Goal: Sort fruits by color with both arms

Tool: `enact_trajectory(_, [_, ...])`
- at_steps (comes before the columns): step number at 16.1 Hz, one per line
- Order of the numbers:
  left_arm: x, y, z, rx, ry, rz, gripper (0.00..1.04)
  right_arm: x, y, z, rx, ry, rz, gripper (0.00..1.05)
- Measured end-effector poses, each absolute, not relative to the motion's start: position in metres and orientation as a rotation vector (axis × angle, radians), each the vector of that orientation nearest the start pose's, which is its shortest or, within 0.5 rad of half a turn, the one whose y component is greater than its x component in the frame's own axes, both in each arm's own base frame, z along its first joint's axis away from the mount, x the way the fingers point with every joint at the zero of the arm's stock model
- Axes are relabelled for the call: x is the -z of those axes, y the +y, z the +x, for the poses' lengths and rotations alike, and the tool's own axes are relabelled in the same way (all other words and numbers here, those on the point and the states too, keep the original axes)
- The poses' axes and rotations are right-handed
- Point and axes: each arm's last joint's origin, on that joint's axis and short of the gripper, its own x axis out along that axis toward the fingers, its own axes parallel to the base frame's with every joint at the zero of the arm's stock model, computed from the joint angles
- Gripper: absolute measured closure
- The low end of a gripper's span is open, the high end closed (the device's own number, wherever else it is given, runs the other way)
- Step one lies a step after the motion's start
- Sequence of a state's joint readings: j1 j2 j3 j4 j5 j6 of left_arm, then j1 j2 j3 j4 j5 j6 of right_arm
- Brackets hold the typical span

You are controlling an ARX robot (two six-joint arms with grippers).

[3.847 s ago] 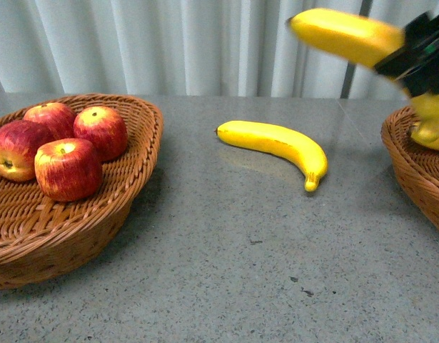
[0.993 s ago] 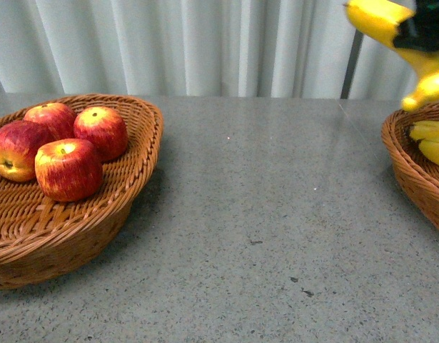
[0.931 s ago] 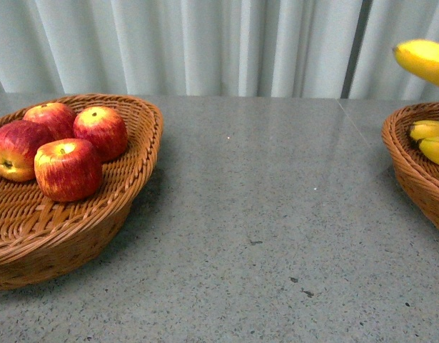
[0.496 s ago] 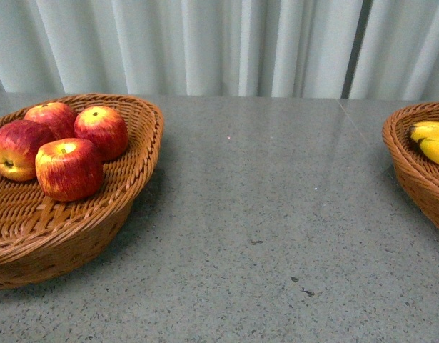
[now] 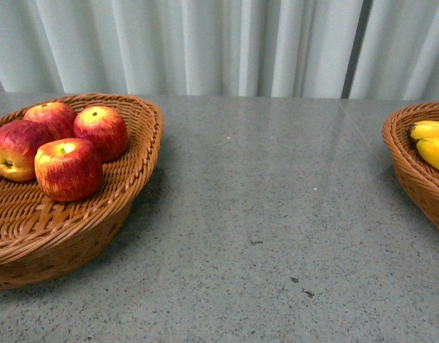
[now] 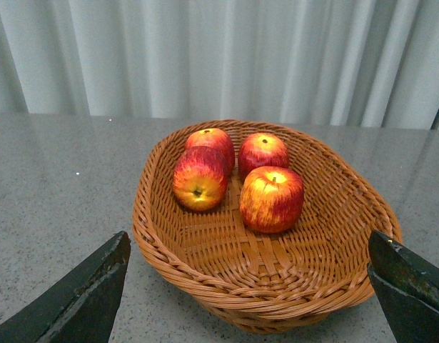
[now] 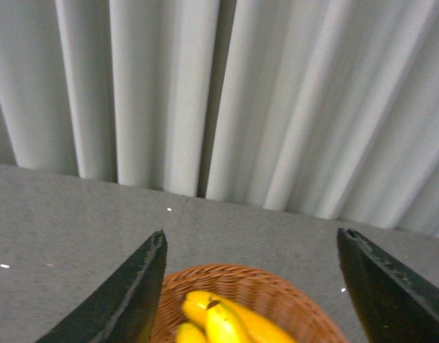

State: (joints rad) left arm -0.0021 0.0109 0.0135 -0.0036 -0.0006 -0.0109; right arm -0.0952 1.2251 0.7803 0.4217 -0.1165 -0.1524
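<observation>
Both end effectors stand wide open and carry nothing, as your two wrist views show. Left end effector [image 6: 251,286]: its two dark fingers [image 6: 80,300] sit far apart at the frame corners, raised above and short of the apple basket [image 6: 333,264], touching nothing. Four red apples [image 6: 271,199] with yellow streaks lie clustered in that basket, pressed close together; one [image 6: 200,179] shows its dark blossom end, the others show short stems. From the front view neither arm is visible to you. There, the apple basket [image 5: 126,193] sits at the left edge of the grey speckled worktop [image 5: 276,214], with the four apples [image 5: 68,168] grouped toward its far left side. Right end effector [image 7: 251,293]: fingers [image 7: 123,300] spread wide, hanging high above the banana basket [image 7: 276,282], clear of it. Bananas [image 7: 219,318] lie inside, bright yellow, one with a dark tip showing; you see at least two, and the lower frame edge cuts off the rest, so the full count cannot be told. In the front view the banana basket [image 5: 412,171] is cropped by the right edge of the worktop view, with two yellow bananas [image 5: 430,143] visible over its rim. Worktop between the two baskets is open grey stone. Pale pleated curtain [image 5: 205,43] runs along the far edge.
</observation>
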Motion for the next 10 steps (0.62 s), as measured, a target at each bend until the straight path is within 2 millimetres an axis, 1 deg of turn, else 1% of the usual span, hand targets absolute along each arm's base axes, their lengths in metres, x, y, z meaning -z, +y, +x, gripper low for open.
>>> enact_trajectory(1, [-0.167, 0.0, 0.098, 0.001, 0.001, -0.011, 0.07, -0.288, -0.014, 0.241, -0.015, 0.011, -0.08, 0.47])
enact_trajectory(2, [-0.167, 0.0, 0.098, 0.002, 0.001, -0.011, 0.07, -0.27, -0.002, 0.206, 0.0, 0.034, -0.042, 0.62])
enact_trajectory(5, [-0.167, 0.0, 0.098, 0.002, 0.001, -0.011, 0.07, -0.227, 0.0, 0.15, -0.005, 0.092, -0.018, 0.89])
enact_trajectory(7, [-0.167, 0.0, 0.098, 0.002, 0.001, -0.011, 0.07, -0.219, 0.0, 0.138, -0.003, 0.058, -0.017, 0.98])
enact_trajectory(9, [-0.167, 0.0, 0.098, 0.002, 0.001, -0.011, 0.07, -0.219, 0.0, 0.133, -0.003, 0.03, -0.017, 1.03])
enact_trajectory(10, [-0.167, 0.0, 0.098, 0.002, 0.001, -0.01, 0.07, -0.219, 0.0, 0.132, -0.003, 0.012, -0.016, 1.03])
